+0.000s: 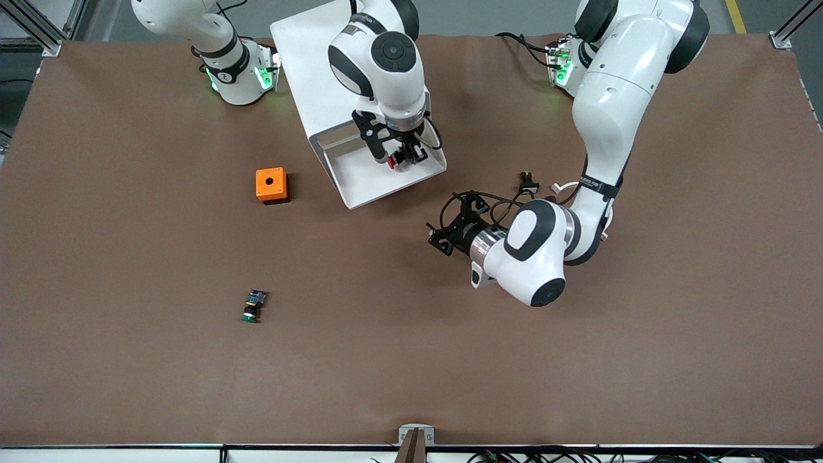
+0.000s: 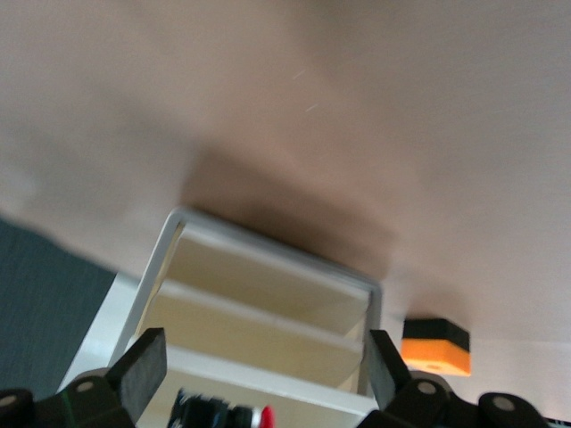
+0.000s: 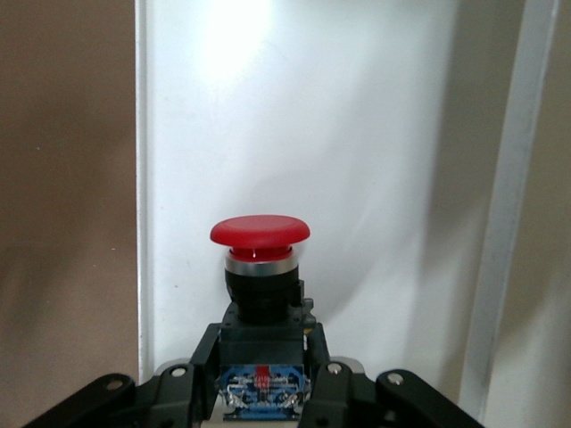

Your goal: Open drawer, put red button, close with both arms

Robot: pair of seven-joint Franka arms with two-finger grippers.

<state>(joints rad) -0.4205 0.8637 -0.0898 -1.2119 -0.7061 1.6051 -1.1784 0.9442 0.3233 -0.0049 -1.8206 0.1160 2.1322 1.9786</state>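
Counts: two push-buttons, one orange box, one cabinet, one drawer pulled out.

Nearest the front camera: green-capped button (image 1: 253,307), lying on its side on the table (image 1: 411,360), toward my right arm's end. Farther from the camera, orange box (image 1: 271,185) with a hole on top, beside the cabinet (image 1: 315,71).

My left gripper (image 1: 442,233) is held well above bare table in front of the cabinet, fingers (image 2: 143,370) spread wide, holding nothing.

Farthest: my right gripper (image 1: 404,156) is over the open top drawer (image 1: 360,183), fingers clamped on the red button (image 3: 260,234). The grip is on its black-and-blue body; the red cap sticks out past the fingertips, over the white drawer floor.

Only the right wrist view shows the grip and the cap clearly. Only the left wrist view shows the cabinet front with the lower drawer fronts stacked under the open drawer, plus the red button seen edge-on. The green button shows in the front view alone.
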